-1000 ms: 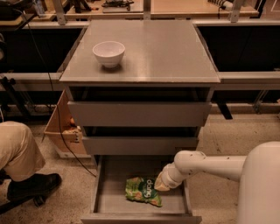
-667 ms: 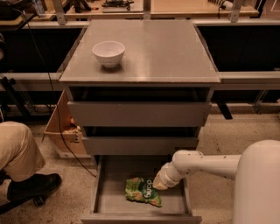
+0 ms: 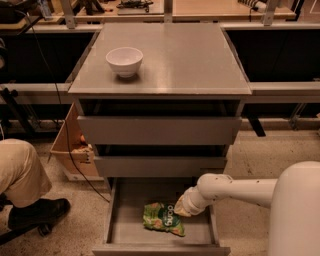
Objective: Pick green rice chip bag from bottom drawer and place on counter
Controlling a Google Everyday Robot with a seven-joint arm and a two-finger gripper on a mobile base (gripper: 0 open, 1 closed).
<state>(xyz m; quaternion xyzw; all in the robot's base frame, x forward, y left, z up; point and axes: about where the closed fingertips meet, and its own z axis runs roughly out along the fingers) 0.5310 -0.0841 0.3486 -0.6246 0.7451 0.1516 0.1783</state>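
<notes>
The green rice chip bag lies crumpled on the floor of the open bottom drawer, near its middle. My gripper reaches down into the drawer from the right on a white arm, its tip at the bag's right edge. The grey counter tops the drawer cabinet above.
A white bowl stands on the counter's left part. Two upper drawers stick out slightly above the bottom one. A seated person's leg and shoe are at the left. A cardboard box stands beside the cabinet. A wooden workbench runs behind.
My arm has shifted slightly left, bringing the gripper closer against the bag's right edge. The bag has not moved.
</notes>
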